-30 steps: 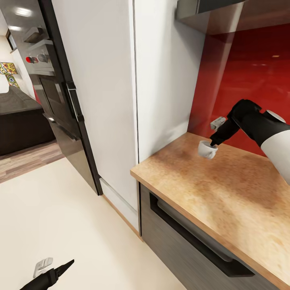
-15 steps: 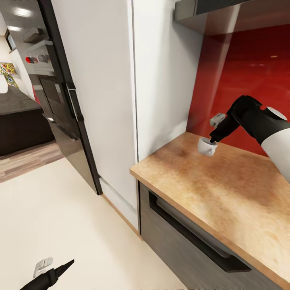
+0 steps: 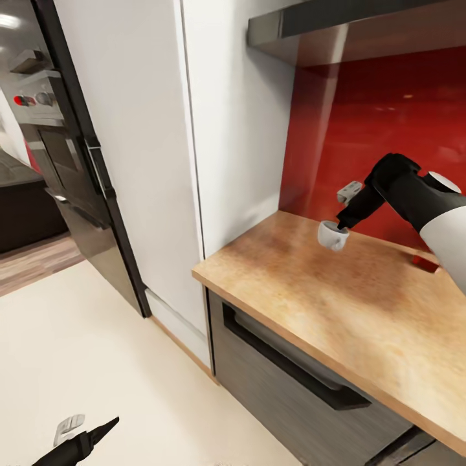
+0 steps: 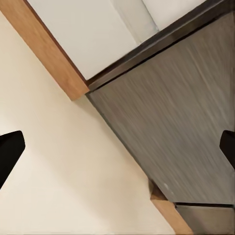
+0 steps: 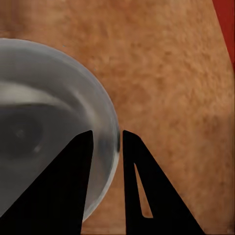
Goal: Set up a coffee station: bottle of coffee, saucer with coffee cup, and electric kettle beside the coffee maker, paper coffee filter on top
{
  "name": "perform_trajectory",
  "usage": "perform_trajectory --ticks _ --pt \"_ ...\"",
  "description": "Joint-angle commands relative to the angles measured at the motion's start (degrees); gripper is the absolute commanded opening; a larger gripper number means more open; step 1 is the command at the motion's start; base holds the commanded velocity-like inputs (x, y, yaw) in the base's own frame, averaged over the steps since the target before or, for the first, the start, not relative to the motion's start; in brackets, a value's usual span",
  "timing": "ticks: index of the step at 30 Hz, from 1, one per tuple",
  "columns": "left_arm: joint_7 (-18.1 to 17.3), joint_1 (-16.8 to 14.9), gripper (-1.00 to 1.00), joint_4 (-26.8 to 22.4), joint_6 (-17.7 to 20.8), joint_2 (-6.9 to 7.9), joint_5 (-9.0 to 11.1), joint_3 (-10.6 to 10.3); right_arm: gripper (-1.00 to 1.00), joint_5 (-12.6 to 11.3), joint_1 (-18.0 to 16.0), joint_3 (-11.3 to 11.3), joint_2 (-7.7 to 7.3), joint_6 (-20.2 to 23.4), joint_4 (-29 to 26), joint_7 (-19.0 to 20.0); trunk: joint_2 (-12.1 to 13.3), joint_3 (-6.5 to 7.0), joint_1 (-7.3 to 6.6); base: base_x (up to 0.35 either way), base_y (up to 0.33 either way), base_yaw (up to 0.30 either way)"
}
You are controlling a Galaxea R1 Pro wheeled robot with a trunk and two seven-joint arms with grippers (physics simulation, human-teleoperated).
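Right end effector [image 3: 339, 226] was pinched on the cup's [image 3: 332, 235] rim, cup hanging just over the worktop's [image 3: 336, 304] far-left corner; left end effector [image 3: 83, 433] was spread wide, low over the floor.

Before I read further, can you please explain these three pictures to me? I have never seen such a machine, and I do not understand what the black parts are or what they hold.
This is a simulated robot with two arms, each ending in a two-fingered claw. The large picture comes from a camera on its head, looking down over a wooden countertop against a red wall. The other two come from cameras near each claw. The right claw is shut on the rim of a white coffee cup, one finger inside and one outside; up close the cup looks like a grey bowl between black fingers. The left claw hangs low over the pale floor, open and holding nothing; its camera sees the cabinet front.
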Motion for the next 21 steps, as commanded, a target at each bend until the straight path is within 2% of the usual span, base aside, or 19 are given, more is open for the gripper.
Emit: perform_trajectory --ticks 1,8,9,13,17,20,21 --pt "-0.11 -0.05 1.00 0.07 -0.41 0.00 -0.53 0.44 -1.00 0.51 -0.06 0.17 -0.06 0.23 -0.11 0.69 -0.03 -0.01 -0.03 -0.265 0.005 -0.137" --pt "-0.11 -0.08 1.00 0.07 -0.40 0.02 -0.53 0.44 -1.00 0.43 -0.06 0.16 -0.06 0.19 -0.25 0.75 -0.03 0.10 -0.03 -0.305 0.064 -0.045" --pt "-0.10 -0.07 1.00 0.07 -0.41 0.01 -0.53 0.44 -1.00 0.32 -0.04 0.14 -0.31 0.24 -3.22 1.48 -0.03 0.10 -0.03 -0.167 0.067 -0.004" --pt "-0.09 -0.04 1.00 0.07 -0.43 0.02 -0.53 0.44 -1.00 0.27 0.18 0.17 -2.49 0.26 -7.90 5.02 -0.03 0.10 -0.03 -0.076 0.031 -0.002" --pt "-0.09 -0.05 1.00 0.07 -0.44 0.02 -0.53 0.44 -1.00 0.09 0.54 0.12 -4.89 0.26 -9.46 7.53 -0.03 0.10 -0.03 -0.017 0.007 0.000" --pt "-0.09 -0.06 1.00 0.07 -0.44 0.00 -0.53 0.44 -1.00 -0.50 0.81 0.09 -8.71 0.26 -10.11 11.25 -0.03 0.10 -0.03 -0.003 0.001 0.000" --pt "-0.09 -0.07 1.00 0.07 -0.44 0.02 -0.53 0.44 -1.00 -0.54 0.83 0.09 -9.05 0.26 -10.22 11.64 -0.03 0.10 -0.03 -0.001 0.000 0.000"
